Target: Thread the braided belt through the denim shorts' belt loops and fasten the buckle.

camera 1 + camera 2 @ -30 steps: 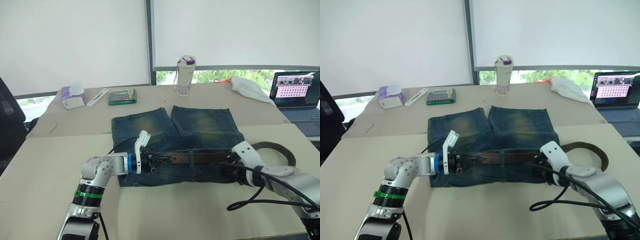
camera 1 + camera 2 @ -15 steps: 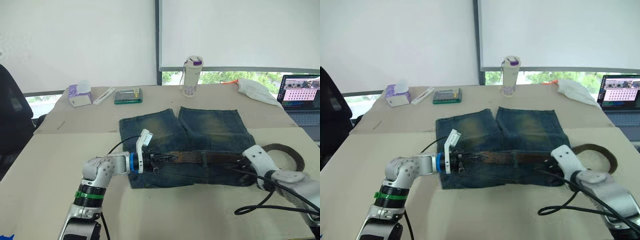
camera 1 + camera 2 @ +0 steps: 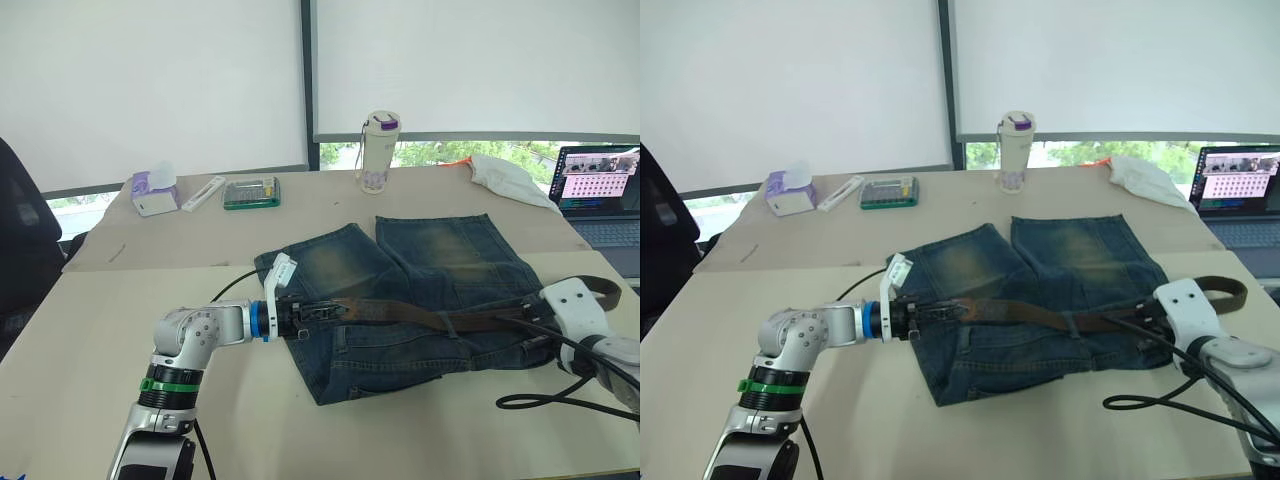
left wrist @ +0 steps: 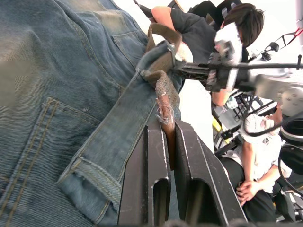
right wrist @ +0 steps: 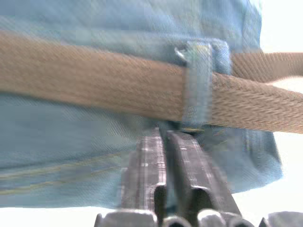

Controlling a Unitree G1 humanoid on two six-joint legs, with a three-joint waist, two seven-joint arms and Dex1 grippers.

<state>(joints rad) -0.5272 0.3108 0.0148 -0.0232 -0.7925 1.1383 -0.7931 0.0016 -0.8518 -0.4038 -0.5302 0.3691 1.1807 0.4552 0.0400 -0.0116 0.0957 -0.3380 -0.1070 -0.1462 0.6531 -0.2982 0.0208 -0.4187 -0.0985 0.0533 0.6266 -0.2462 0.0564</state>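
The denim shorts (image 3: 420, 300) lie skewed on the table, waistband toward me. The braided belt (image 3: 400, 316) runs along the waistband and curls off past the shorts' right side (image 3: 597, 285). My left gripper (image 3: 312, 311) is shut on the belt's frayed left end (image 4: 165, 113), at the shorts' left edge. In the right wrist view the belt (image 5: 94, 75) passes under a belt loop (image 5: 198, 80). Just below that loop my right gripper (image 5: 163, 135) is shut on the waistband denim, at the shorts' right end (image 3: 522, 322). I cannot make out the buckle.
At the back of the table stand a bottle (image 3: 379, 151), a tissue box (image 3: 152, 193), a green case (image 3: 247, 192) and a white cloth (image 3: 505, 175). A laptop (image 3: 600, 190) sits far right. A black cable (image 3: 535, 400) lies by my right arm. People (image 4: 255, 142) sit beyond.
My right gripper has pulled rightward, dragging and turning the shorts so they lie skewed, with the belt curving loosely. My left gripper has kept its hold in about the same place.
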